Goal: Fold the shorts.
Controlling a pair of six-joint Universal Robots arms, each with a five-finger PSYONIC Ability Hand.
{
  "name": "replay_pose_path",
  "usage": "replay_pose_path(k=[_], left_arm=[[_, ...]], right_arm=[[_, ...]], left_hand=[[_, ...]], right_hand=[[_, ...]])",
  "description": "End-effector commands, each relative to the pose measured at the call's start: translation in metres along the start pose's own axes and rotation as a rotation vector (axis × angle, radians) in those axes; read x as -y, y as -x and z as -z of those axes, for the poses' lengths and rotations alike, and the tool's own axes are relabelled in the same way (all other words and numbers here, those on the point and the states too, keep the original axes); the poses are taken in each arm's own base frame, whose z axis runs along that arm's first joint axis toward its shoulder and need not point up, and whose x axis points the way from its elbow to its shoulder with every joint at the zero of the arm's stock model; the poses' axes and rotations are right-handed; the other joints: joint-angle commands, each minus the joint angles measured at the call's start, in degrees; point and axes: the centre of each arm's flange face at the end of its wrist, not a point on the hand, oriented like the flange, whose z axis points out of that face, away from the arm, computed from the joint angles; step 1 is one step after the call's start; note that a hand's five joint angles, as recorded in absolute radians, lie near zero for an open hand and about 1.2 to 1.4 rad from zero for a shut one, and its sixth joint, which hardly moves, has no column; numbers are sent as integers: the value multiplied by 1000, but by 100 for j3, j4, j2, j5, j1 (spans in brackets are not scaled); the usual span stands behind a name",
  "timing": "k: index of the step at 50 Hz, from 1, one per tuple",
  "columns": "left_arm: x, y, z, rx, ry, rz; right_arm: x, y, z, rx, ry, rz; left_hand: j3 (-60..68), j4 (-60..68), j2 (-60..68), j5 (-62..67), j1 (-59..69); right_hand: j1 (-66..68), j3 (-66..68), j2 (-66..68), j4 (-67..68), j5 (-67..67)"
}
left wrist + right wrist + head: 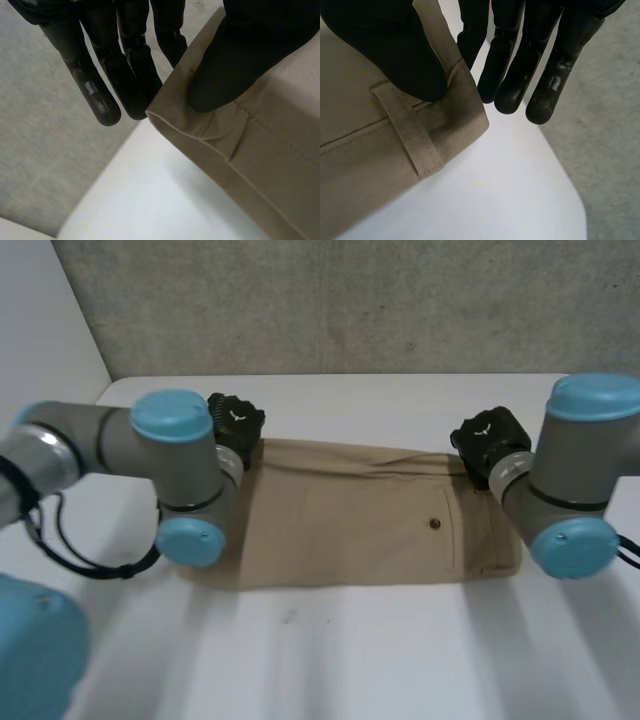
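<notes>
The khaki shorts (360,520) lie flat across the white table (350,650), waistband at the right end, with a dark button (434,524) on the pocket. My left hand (236,420) is at the far left corner. In the left wrist view its thumb (250,55) presses on top of the shorts (280,150) near the leg hem (225,132), and its fingers (107,75) reach past the edge underneath, pinching the corner. My right hand (490,435) is at the far right corner, where its thumb (385,45) and fingers (520,65) pinch the waistband (370,165) beside a belt loop (415,145).
The table's far edge (330,376) runs just behind both hands, with grey floor (350,300) beyond it. Both forearms (190,470) (570,490) hang over the ends of the shorts. Bare white table lies in front of the shorts.
</notes>
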Motion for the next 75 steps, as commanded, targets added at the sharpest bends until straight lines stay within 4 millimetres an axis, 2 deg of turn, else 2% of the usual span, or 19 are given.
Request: replay_pose_path(k=[1,5,6,7,8,9,14,19,22,26,35,40,45,49,54,59,65,70,75], left_arm=[[-13,-17,-37,123,-122,-141],[-17,-25,-43,163,-175,-154],[-16,-25,-44,172,-187,-150],[-15,-26,-44,179,-198,-148],[-14,-28,-43,186,-213,-144],[-13,-29,-42,188,-222,-144],[0,-35,-30,186,-267,-133],[14,-20,-11,192,-266,-127],[27,-6,8,178,-265,-98],[28,6,38,126,-226,4],[17,11,103,-102,-71,343],[3,14,122,-151,36,459],[-7,14,130,-153,77,462],[-12,17,128,-139,87,463],[-14,21,126,-126,91,466],[-14,21,126,-124,90,465],[-10,25,129,-121,83,466],[-2,31,131,-110,59,471],[1,38,131,-92,45,475]], right_arm=[[-16,16,-40,-75,-71,7],[-25,24,-53,-118,-84,9],[-25,26,-55,-126,-90,9],[-26,27,-56,-136,-95,10],[-26,26,-57,-144,-100,8],[-25,25,-57,-151,-105,4],[-2,4,-46,-190,-162,-51],[31,-29,-9,-203,-237,-199],[39,-35,11,-166,-247,-240],[28,-39,38,-77,-177,-273],[-34,-5,72,126,87,-355],[-51,1,73,125,111,-368],[-65,8,63,105,102,-366],[-74,8,52,78,90,-360],[-84,4,42,55,103,-359],[-85,-11,41,19,108,-366],[-82,-44,49,-45,122,-369],[-83,-65,53,-63,165,-289],[-61,-77,51,-75,119,-142]], left_hand=[[1189,1108,1135,1328,1506],[1175,1093,1120,1313,1492],[9,-73,-46,147,326],[-1868,-1949,-1922,-1729,-1551],[-4751,-4832,-4805,-4612,-4434],[-5513,-5594,-5567,-5374,-5196],[-5806,-5888,-5861,-5668,-5489],[-5806,-5888,-5861,-5668,-5489],[-5806,-5888,-5861,-5668,-5489],[-5756,-5837,-5810,-5617,-5439],[-5688,-5770,-5743,-5550,-5372],[-5672,-5753,-5726,-5533,-5355],[-5672,-5753,-5726,-5533,-5355],[-5672,-5753,-5726,-5533,-5355],[-5672,-5753,-5726,-5533,-5355],[-5688,-5770,-5743,-5550,-5372],[-5688,-5770,-5743,-5550,-5371],[-5688,-5770,-5743,-5550,-5372],[-5688,-5770,-5743,-5550,-5372]], right_hand=[[2415,1185,1233,1163,1446],[1888,658,706,636,919],[-532,-1762,-1714,-1784,-1501],[-4036,-5267,-5219,-5289,-5005],[-4585,-5815,-5767,-5837,-5554],[-4585,-5815,-5767,-5837,-5554],[-4585,-5815,-5767,-5837,-5554],[-4585,-5815,-5767,-5837,-5554],[-4585,-5815,-5767,-5837,-5554],[-4585,-5815,-5767,-5837,-5554],[-3248,-4478,-4431,-4501,-4217],[-2676,-3906,-3859,-3929,-3645],[-2055,-3285,-3238,-3308,-3024],[-727,-1957,-1909,-1979,-1696],[2411,1180,1228,1158,1442],[2415,1185,1233,1163,1446],[2415,1185,1233,1163,1446],[2415,1185,1233,1163,1446],[2415,1185,1233,1163,1446]])
